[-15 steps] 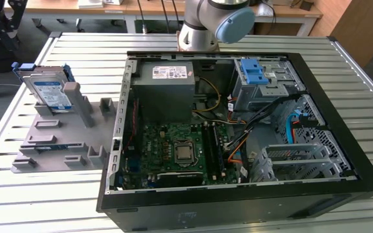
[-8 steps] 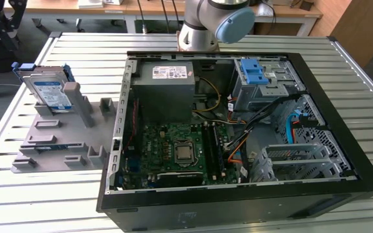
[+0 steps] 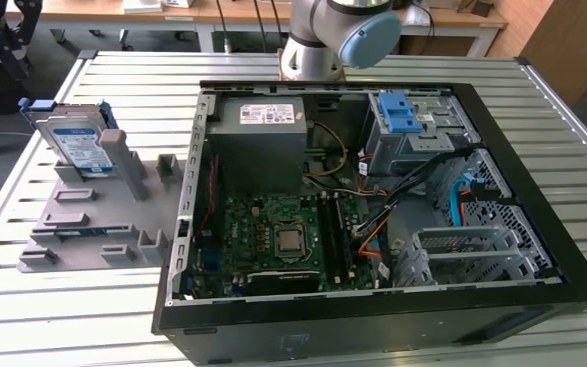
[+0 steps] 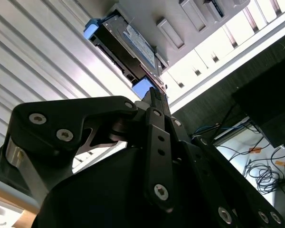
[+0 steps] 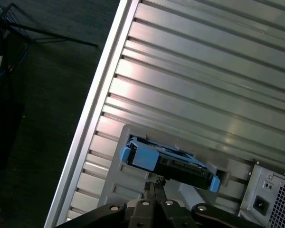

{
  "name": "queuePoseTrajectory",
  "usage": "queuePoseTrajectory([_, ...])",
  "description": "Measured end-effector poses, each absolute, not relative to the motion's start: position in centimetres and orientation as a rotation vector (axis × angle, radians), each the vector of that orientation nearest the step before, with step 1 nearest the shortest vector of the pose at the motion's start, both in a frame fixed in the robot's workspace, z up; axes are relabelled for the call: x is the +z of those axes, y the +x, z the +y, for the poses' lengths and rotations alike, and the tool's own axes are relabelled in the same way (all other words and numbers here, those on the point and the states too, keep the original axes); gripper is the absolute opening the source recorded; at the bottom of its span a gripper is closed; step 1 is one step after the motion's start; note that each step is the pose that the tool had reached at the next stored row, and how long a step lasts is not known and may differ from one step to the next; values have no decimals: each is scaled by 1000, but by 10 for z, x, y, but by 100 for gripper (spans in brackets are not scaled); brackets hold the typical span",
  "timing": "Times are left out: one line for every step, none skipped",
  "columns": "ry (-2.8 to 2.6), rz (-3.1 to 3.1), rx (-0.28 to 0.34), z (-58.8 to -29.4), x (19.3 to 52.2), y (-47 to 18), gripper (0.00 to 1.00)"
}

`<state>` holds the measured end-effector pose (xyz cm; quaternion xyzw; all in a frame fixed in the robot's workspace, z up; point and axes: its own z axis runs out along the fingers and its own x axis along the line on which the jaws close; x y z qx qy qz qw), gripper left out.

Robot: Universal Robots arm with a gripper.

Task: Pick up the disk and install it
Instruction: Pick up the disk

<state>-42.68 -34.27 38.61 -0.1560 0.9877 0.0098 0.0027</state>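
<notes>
The disk (image 3: 77,145) is a silver drive with a white-and-blue label in a blue carrier bracket. It leans upright in a slot at the far end of the grey fixture (image 3: 100,222), on the exterior view's left. In both wrist views my gripper (image 5: 154,184) (image 4: 153,95) hangs above the slatted table with its black fingertips pressed together, nothing between them. The disk (image 5: 168,161) (image 4: 128,45) lies just past those tips, at a distance below, not touching them. Part of my arm (image 3: 335,38) shows at the back of the table in the exterior view.
An open black computer case (image 3: 538,306) lies on the table on the exterior view's right. Inside are a grey power-supply box (image 3: 263,122), a motherboard (image 3: 278,237) and a metal drive cage with a blue latch (image 3: 408,118). The table edge (image 5: 92,118) drops to dark floor.
</notes>
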Motion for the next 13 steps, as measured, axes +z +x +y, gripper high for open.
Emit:
queuePoseTrajectory([-498,3096,31,-343,386,-427,11])
queuePoseTrajectory([-508,3095,31,-343,386,-427,11])
queuePoseTrajectory([-519,3093,31,-343,386,-427,11])
queuePoseTrajectory([-528,3092,31,-343,386,-427,11])
queuePoseTrajectory([-537,3090,31,-343,386,-427,11])
queuePoseTrajectory([-546,3089,31,-343,386,-427,11])
queuePoseTrajectory([-555,3087,31,-343,386,-427,11])
queuePoseTrajectory([-564,3085,31,-343,386,-427,11])
queuePoseTrajectory([-574,3084,31,-343,386,-427,11])
queuePoseTrajectory([-583,3082,31,-343,386,-427,11])
queuePoseTrajectory([-592,3080,31,-343,386,-427,11])
queuePoseTrajectory([-601,3079,31,-343,386,-427,11])
queuePoseTrajectory([-611,3077,31,-343,386,-427,11])
